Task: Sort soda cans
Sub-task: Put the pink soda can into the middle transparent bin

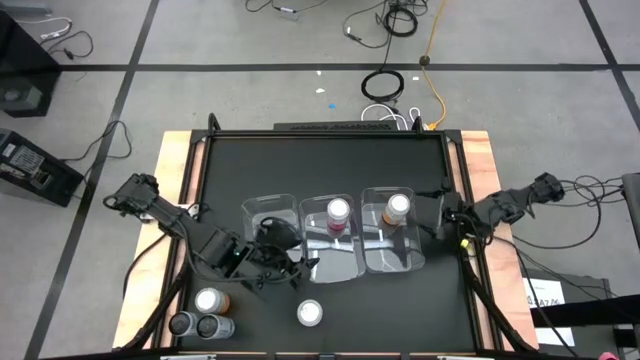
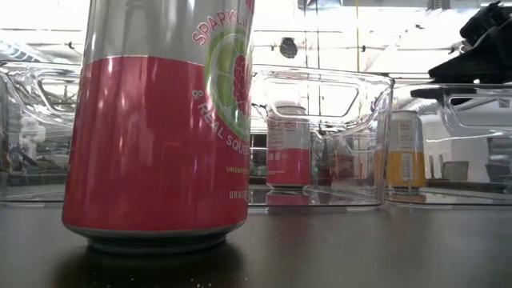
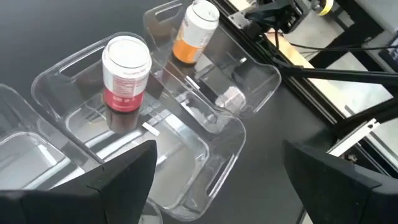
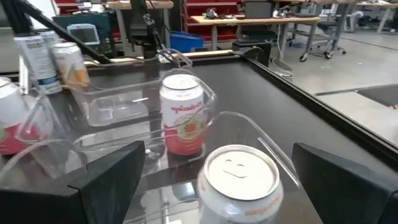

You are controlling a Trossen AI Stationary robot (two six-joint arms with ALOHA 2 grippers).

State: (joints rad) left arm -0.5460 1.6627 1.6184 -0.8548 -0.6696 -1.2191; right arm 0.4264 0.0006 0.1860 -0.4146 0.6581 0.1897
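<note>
Three clear bins stand side by side mid-table. The middle bin (image 1: 335, 255) holds an upright red can (image 1: 338, 212) (image 3: 126, 73); the right bin (image 1: 393, 258) holds an orange can (image 1: 398, 208) (image 4: 239, 177). The left bin (image 1: 262, 208) holds no can. Near the front edge stand a loose red can (image 1: 310, 313) (image 2: 160, 120), an orange can (image 1: 210, 300) and two silver cans (image 1: 198, 326). My left gripper (image 1: 288, 268) (image 3: 230, 186) hovers open above the near ends of the left and middle bins. My right gripper (image 1: 440, 214) (image 4: 227, 186) is open beside the right bin, facing the orange can.
Raised dark rails and wooden strips edge the table on the left and right (image 1: 470, 160). Bare black tabletop lies beyond the bins (image 1: 320, 165) and at the near right (image 1: 410, 310). Cables trail across the floor behind the table.
</note>
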